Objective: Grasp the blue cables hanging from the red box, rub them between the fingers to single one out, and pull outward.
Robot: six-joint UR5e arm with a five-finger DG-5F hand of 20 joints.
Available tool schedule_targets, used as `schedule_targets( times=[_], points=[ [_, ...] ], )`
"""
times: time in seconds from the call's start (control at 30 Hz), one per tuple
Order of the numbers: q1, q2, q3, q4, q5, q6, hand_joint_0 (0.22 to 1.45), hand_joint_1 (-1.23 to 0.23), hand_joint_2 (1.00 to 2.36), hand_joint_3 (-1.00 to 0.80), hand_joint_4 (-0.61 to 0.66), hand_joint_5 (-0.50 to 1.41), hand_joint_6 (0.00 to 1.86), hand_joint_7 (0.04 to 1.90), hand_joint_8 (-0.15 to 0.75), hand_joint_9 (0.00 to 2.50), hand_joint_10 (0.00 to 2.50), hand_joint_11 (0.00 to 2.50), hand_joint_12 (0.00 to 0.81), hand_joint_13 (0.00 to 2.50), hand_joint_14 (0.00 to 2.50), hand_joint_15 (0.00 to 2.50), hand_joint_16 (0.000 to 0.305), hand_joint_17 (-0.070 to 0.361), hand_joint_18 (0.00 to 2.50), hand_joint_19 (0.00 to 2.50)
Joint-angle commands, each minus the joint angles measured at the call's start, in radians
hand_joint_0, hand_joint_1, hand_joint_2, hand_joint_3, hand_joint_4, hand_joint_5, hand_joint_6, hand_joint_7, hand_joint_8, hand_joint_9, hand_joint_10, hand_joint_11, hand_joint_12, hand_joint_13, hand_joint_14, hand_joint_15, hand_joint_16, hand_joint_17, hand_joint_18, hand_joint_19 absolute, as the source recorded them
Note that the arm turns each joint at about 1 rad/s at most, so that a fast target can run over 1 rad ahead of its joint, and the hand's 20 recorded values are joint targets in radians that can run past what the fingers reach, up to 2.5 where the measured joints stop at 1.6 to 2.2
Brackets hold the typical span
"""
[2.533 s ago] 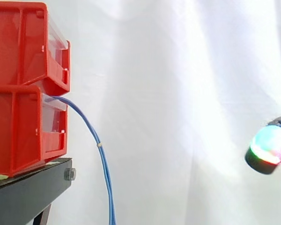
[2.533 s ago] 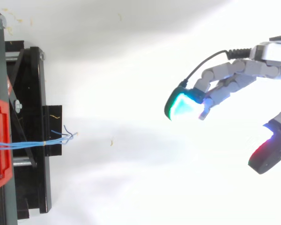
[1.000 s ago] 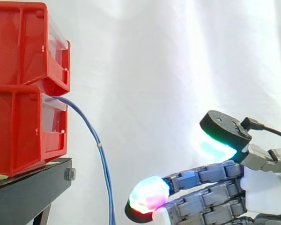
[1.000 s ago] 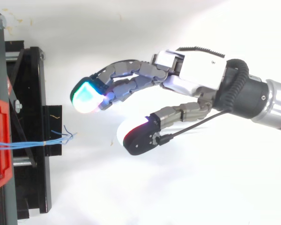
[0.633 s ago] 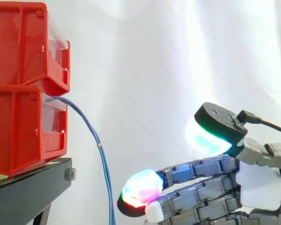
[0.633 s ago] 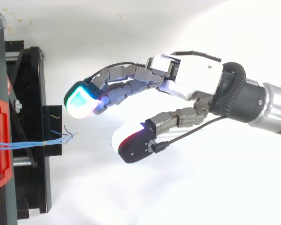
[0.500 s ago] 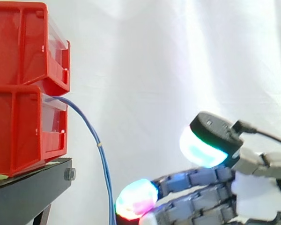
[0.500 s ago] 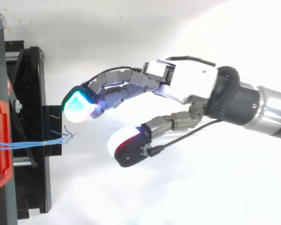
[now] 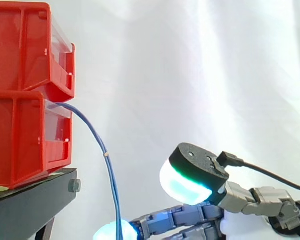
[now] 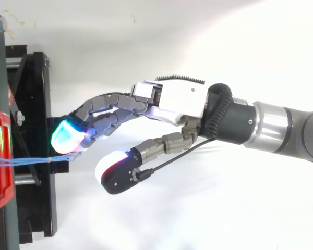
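The blue cables leave the front of the lower red box and hang just right of it, beside the black stand. Further right of the box, the hand is spread, thumb apart, holding nothing, fingertips at the cables.

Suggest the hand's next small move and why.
Probably close the thumb toward the fingers to pinch the thin blue cables. The hand is open, its glowing fingertip pad sits right at the cables hanging from the red plastic box, while the thumb pad stands apart from them.
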Motion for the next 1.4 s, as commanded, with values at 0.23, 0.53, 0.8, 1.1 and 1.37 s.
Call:
schedule_targets(
  times=[0.23, 0.53, 0.8, 1.1, 1.37],
  points=[
    [-0.01, 0.0, 0.087, -0.128, -0.059, 0.023, 0.53, -0.71, 1.0, -0.5, 0.33, -0.12, 0.5, 0.96, 0.267, 0.61, 0.01, 0.39, 0.371, 0.52, 0.01, 0.37, 0.051, 0.116, 0.48, 0.65],
    [-0.012, 0.001, 0.096, -0.19, -0.074, 0.031, 0.56, -0.7, 1.0, -0.46, 0.29, -0.1, 0.5, 1.18, 0.266, 0.63, 0.01, 0.43, 0.364, 0.54, 0.01, 0.38, 0.049, 0.11, 0.48, 0.66],
    [-0.023, 0.001, 0.096, -0.233, -0.12, 0.049, 0.58, -0.7, 1.0, -0.43, 0.25, -0.09, 0.5, 1.25, 0.264, 0.64, 0.01, 0.44, 0.364, 0.55, 0.01, 0.39, 0.048, 0.109, 0.5, 0.67],
    [-0.037, 0.032, 0.096, -0.293, -0.137, 0.051, 0.59, -0.71, 1.01, -0.38, 0.21, -0.1, 0.52, 1.32, 0.263, 0.64, 0.01, 0.47, 0.362, 0.57, 0.01, 0.4, 0.048, 0.109, 0.52, 0.67],
    [-0.038, 0.039, 0.096, -0.305, -0.137, 0.051, 0.59, -0.71, 1.01, -0.41, 0.23, -0.11, 0.56, 1.26, 0.267, 0.67, 0.01, 0.5, 0.362, 0.58, 0.01, 0.41, 0.048, 0.109, 0.53, 0.68]
  ],
)
